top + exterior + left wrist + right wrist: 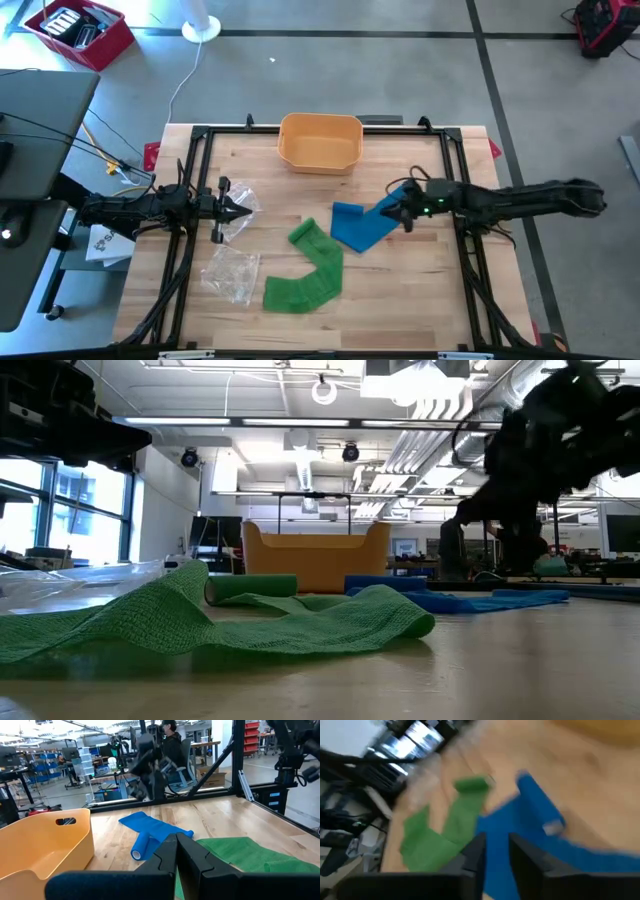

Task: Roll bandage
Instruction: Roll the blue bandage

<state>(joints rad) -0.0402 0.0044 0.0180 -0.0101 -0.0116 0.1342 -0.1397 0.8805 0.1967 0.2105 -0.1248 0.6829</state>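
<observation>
Hovering slightly parted over the soft, light blue fabric bandage [360, 226] mid-bench, the right tool [406, 212] should pinch its flat end; left tool [243, 210] closed.

The wooden table [400, 290] stands on a grey concrete floor [420, 70] crossed by dark lines. Beyond the table's far left corner sits a red bin [80, 33] of dark items, with a round white stand base [201, 28] beside it and a white cable running from there toward the table. A grey desk surface [40, 115] lies left of the table. Past the table's far edge the hall opens out: tall windows [70, 520] on the left, ceiling strip lights [250, 422], silver ducting [520, 380] overhead, blue storage bins [47, 762] on shelving, and a cardboard box [212, 777] by a black post.
</observation>
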